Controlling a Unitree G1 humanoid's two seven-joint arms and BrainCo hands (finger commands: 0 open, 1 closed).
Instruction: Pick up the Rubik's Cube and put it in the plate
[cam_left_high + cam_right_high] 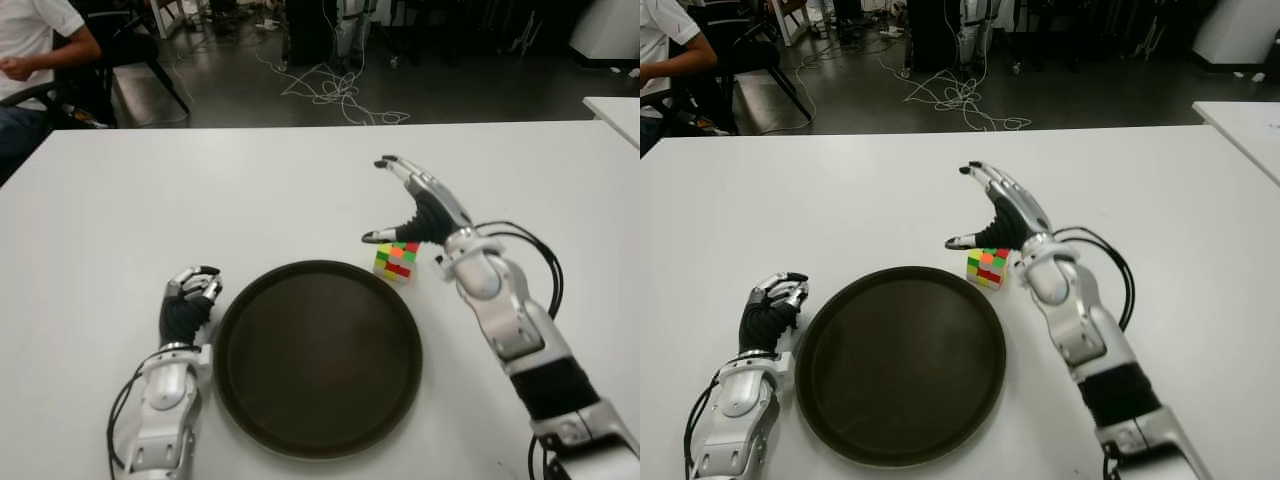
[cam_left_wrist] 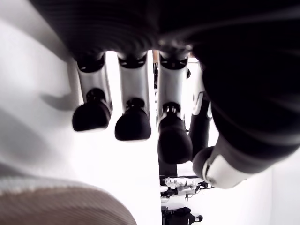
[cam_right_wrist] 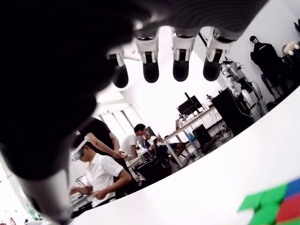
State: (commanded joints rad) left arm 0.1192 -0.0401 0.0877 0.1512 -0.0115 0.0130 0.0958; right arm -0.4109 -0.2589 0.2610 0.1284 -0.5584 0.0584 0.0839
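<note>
A Rubik's Cube (image 1: 397, 260) lies on the white table (image 1: 250, 190), touching or nearly touching the far right rim of a round dark plate (image 1: 318, 357). My right hand (image 1: 412, 205) hovers just above and behind the cube, fingers spread and thumb pointing left, holding nothing. A corner of the cube (image 3: 274, 208) shows in the right wrist view below the extended fingers (image 3: 181, 58). My left hand (image 1: 190, 300) shows beside the plate's left rim, fingers curled, holding nothing.
Black cables loop from my right forearm (image 1: 545, 265) over the table. A person sits at the far left beyond the table (image 1: 35, 50). Cables lie on the floor (image 1: 335, 95). Another white table's corner (image 1: 615, 110) is at the far right.
</note>
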